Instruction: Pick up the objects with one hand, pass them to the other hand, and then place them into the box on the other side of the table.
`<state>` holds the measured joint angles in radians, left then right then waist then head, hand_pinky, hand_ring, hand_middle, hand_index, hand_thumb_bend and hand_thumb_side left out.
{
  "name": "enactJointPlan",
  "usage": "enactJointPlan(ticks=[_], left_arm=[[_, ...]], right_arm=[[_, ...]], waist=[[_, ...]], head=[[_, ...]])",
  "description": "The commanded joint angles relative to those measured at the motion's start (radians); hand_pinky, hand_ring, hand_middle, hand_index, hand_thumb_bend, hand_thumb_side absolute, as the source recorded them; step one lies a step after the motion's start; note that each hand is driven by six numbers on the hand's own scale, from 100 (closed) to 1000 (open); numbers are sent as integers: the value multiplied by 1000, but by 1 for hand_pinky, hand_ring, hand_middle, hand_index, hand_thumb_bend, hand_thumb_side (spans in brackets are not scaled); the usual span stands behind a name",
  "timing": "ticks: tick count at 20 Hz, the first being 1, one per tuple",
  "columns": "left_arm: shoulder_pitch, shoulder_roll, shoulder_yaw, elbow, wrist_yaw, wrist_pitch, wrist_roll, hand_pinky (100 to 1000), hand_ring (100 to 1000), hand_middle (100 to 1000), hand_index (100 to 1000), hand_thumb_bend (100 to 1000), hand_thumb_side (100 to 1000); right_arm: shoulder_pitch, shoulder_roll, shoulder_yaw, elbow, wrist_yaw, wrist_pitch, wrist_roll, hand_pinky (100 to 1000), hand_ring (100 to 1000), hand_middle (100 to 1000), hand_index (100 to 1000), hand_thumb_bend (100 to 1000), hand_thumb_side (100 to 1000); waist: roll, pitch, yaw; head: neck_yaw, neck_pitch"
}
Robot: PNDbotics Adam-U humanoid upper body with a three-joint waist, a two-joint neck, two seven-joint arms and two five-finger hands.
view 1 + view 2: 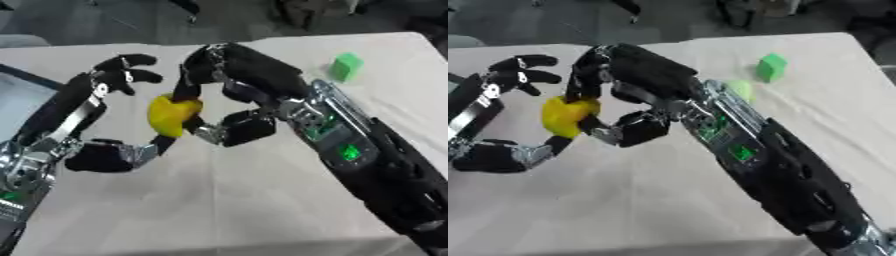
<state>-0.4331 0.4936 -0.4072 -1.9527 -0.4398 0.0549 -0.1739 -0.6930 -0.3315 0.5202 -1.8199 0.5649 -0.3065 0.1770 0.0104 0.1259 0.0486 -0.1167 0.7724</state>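
Observation:
A yellow object hangs above the table, pinched between the fingers and thumb of my right hand, which reaches in from the lower right. My left hand faces it from the left. Its fingers are spread above and apart from the object, and its thumb stretches under it, close to or touching its lower end. A green cube lies on the table at the far right. A pale green thing shows just behind my right forearm.
Part of a box with a dark rim shows at the left edge, beside my left arm. The table is covered with a light cloth, and its far edge runs along the top.

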Motion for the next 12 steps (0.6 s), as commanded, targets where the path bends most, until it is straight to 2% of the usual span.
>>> enactJointPlan(ticks=[1, 12], left_arm=[[-19, 15, -2, -8, -5, -1, -4, 702, 1000, 881, 809, 392, 391], [-20, 14, -11, -37, 36, -28, -18, 692, 1000, 861, 772, 363, 385]], right_arm=[[-20, 5, 1, -20, -14, -1, 6, 544, 481, 417, 340, 100, 100], [-17, 10, 6, -3, -22, -2, 8, 540, 482, 419, 340, 100, 100]], waist=[[0, -8, 1], [-1, -8, 2]], head=[[-4, -2], [-10, -2]])
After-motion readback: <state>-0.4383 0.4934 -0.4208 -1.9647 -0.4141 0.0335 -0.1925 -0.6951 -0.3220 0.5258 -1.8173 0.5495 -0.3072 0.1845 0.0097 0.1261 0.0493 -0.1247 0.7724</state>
